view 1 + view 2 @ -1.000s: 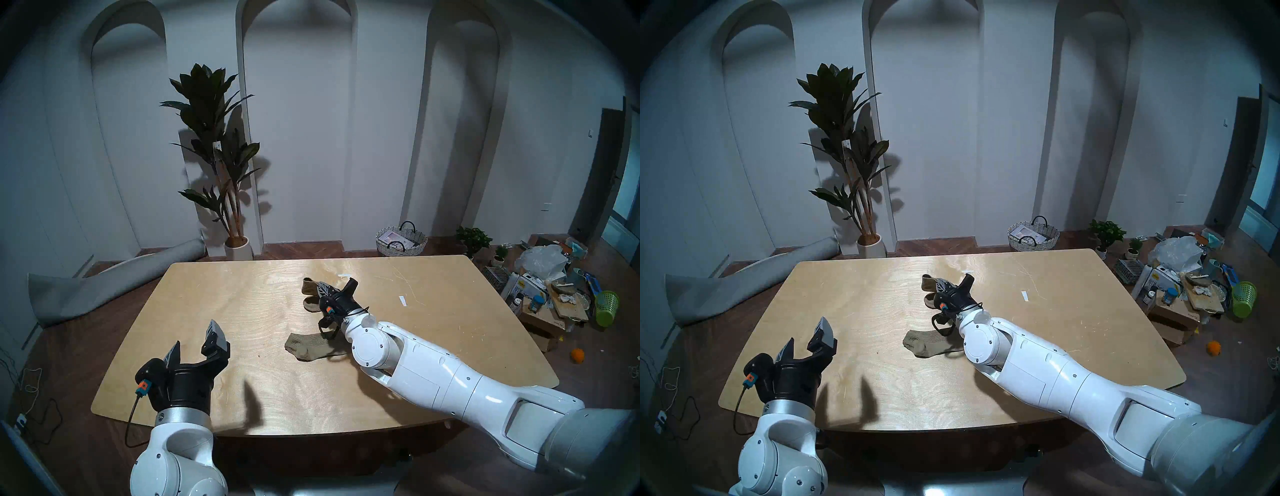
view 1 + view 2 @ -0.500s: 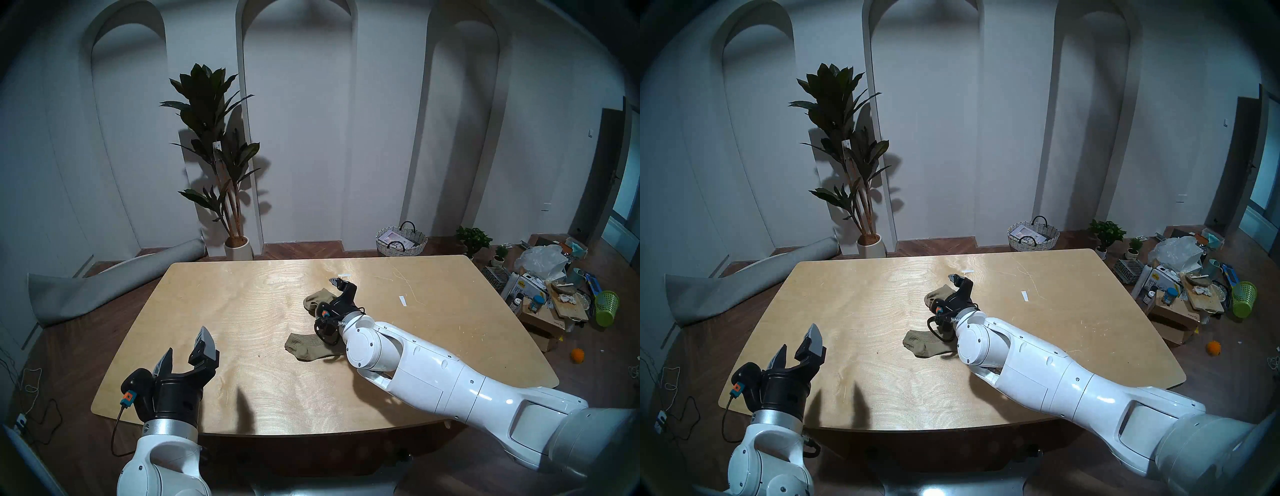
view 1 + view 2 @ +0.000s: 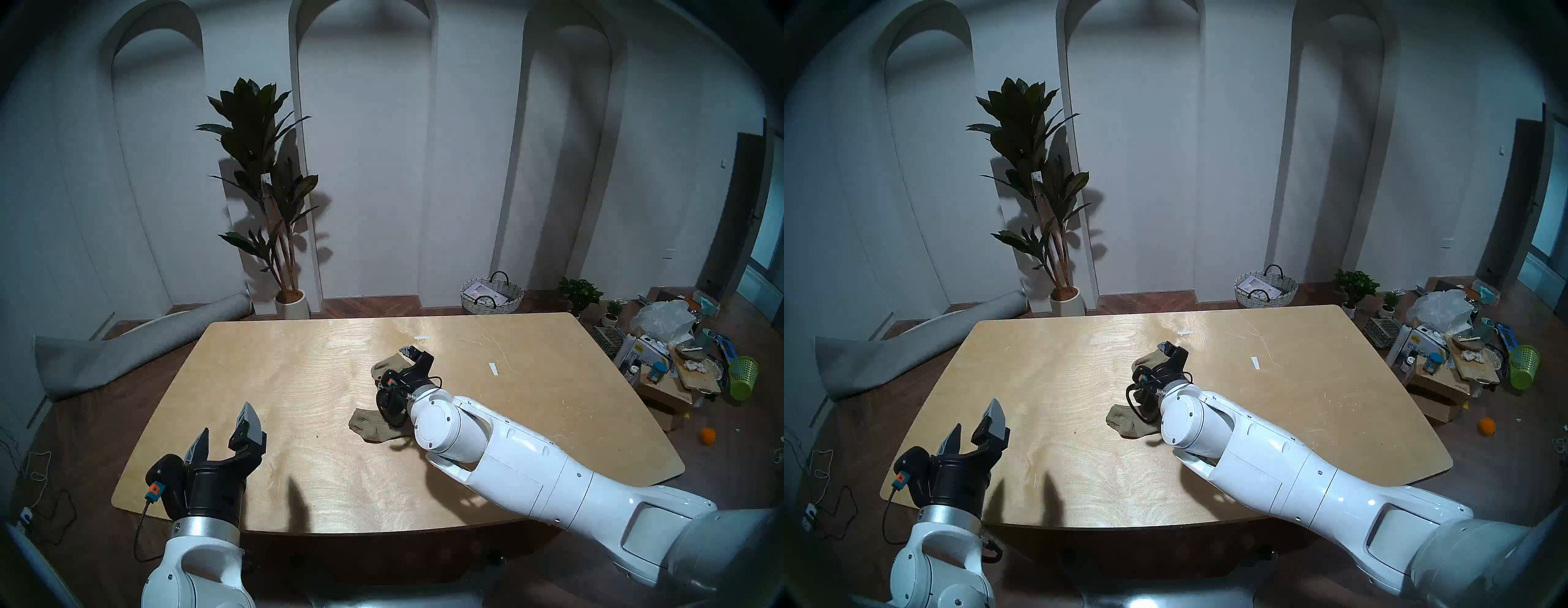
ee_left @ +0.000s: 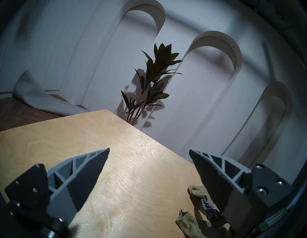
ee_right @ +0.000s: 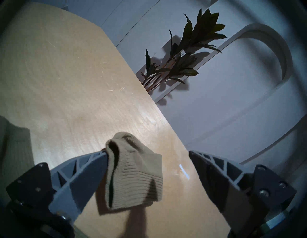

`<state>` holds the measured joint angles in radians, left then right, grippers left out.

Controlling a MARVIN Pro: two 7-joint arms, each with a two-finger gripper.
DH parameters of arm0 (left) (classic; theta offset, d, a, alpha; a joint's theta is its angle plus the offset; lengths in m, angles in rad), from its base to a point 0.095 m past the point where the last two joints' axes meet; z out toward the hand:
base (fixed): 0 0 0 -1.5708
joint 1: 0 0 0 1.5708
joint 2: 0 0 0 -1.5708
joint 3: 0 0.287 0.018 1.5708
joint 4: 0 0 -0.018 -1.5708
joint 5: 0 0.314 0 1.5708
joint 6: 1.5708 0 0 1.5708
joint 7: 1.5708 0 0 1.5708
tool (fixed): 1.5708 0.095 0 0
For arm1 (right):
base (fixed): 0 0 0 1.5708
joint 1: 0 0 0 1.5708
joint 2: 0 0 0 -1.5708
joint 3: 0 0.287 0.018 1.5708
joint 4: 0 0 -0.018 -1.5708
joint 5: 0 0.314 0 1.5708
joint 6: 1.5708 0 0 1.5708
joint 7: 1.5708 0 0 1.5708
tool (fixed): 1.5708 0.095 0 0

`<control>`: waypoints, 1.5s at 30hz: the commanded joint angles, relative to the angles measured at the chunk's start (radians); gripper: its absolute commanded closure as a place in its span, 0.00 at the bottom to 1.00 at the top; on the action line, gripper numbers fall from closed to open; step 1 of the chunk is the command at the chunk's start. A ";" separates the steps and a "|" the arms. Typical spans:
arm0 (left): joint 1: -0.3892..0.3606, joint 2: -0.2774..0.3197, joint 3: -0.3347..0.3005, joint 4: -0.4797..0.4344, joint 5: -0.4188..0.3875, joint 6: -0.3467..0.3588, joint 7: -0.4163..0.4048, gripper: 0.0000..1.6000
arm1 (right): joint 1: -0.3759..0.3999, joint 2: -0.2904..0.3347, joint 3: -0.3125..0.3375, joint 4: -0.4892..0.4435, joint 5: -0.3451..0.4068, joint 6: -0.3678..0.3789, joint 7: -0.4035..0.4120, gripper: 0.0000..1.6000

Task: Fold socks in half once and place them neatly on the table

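With your right claw (image 5: 147,153) spread wide, a folded sock (image 5: 134,172) lies by its left finger; left claw (image 4: 148,152) open, empty above tabletop (image 4: 132,166).

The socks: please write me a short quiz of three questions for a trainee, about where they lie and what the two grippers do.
1. True or false: the right gripper is shut on the far sock.
2. The near sock is: A) lying on the table; B) hanging in the air; C) on the floor.
3. Fill in: the left gripper is open and holds ____.

Key: 1 false, its jaws stand wide apart; 2 A; 3 nothing.
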<state>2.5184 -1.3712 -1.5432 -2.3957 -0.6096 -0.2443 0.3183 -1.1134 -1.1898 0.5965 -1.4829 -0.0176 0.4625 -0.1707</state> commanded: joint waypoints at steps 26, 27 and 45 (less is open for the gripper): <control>-0.120 0.072 -0.014 0.045 0.178 0.066 0.000 0.00 | -0.200 0.002 0.521 -0.298 0.541 0.044 -0.107 0.00; -0.125 0.075 -0.012 0.048 0.188 0.070 0.000 0.00 | -0.211 0.009 0.534 -0.304 0.546 0.035 -0.114 0.00; -0.304 0.094 0.138 0.169 0.323 0.186 -0.030 0.00 | -0.412 0.114 0.850 -0.280 0.719 -0.078 -0.241 0.00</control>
<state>2.3112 -1.2721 -1.4651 -2.2439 -0.3114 -0.0948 0.2977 -1.4518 -1.1174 1.3192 -1.7637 0.6321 0.4380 -0.3794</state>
